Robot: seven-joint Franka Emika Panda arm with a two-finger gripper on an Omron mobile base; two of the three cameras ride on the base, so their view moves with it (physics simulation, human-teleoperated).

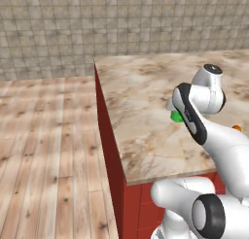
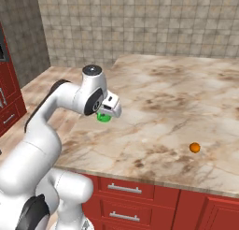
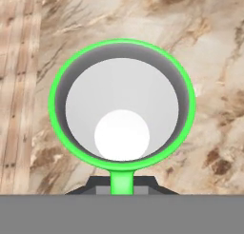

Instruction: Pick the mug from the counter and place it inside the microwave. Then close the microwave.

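Overhead, gripper (image 3: 122, 184) clamps mug (image 3: 122, 104), orange ball (image 2: 194, 147) on counter (image 2: 186, 98)

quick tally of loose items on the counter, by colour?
Green: 1, the mug, under the hand on the counter
Orange: 1, the small ball, nearer the front edge
Total: 2
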